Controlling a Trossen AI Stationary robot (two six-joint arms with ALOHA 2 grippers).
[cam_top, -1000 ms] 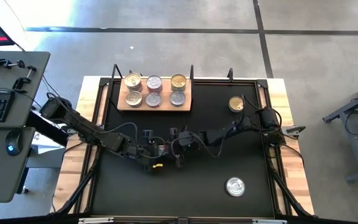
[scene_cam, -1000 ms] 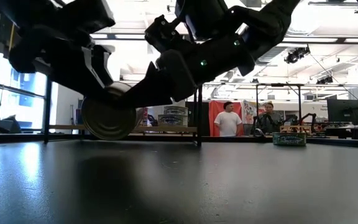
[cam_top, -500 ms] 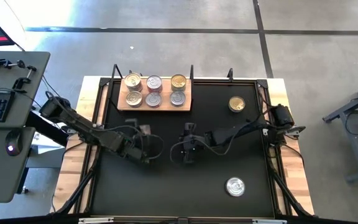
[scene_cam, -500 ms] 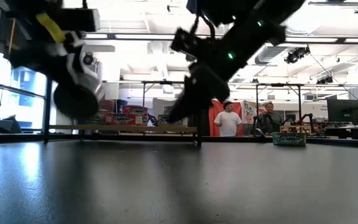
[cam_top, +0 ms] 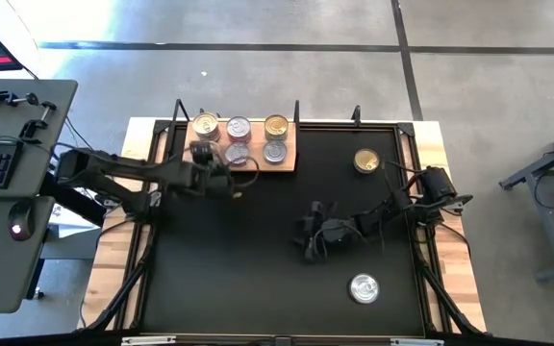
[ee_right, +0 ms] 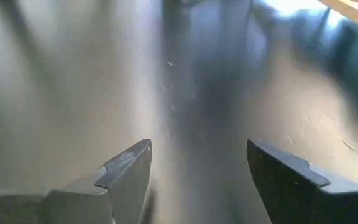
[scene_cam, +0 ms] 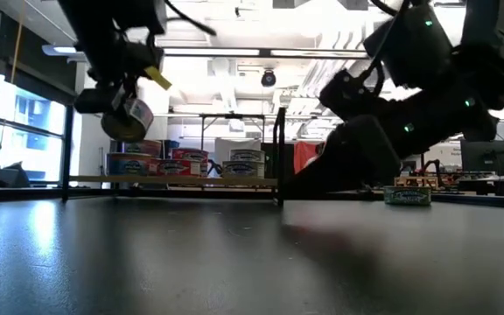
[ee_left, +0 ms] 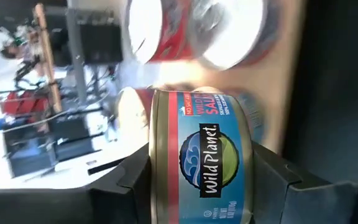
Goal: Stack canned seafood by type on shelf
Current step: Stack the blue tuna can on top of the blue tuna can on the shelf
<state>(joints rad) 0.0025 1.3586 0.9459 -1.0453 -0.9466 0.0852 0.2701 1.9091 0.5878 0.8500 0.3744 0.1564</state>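
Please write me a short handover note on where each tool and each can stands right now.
Left tool: shut on a blue-labelled can, held in the air at the left end of the wooden shelf.
Right tool: open and empty, low over the bare table right of centre.
Done: at least six cans show on the shelf, one pink-topped.
Left: set the held can down with its own type, then fetch the gold-lidded can at the table's far right and the silver-lidded can at the near right. Which stack matches the held can is not clear.
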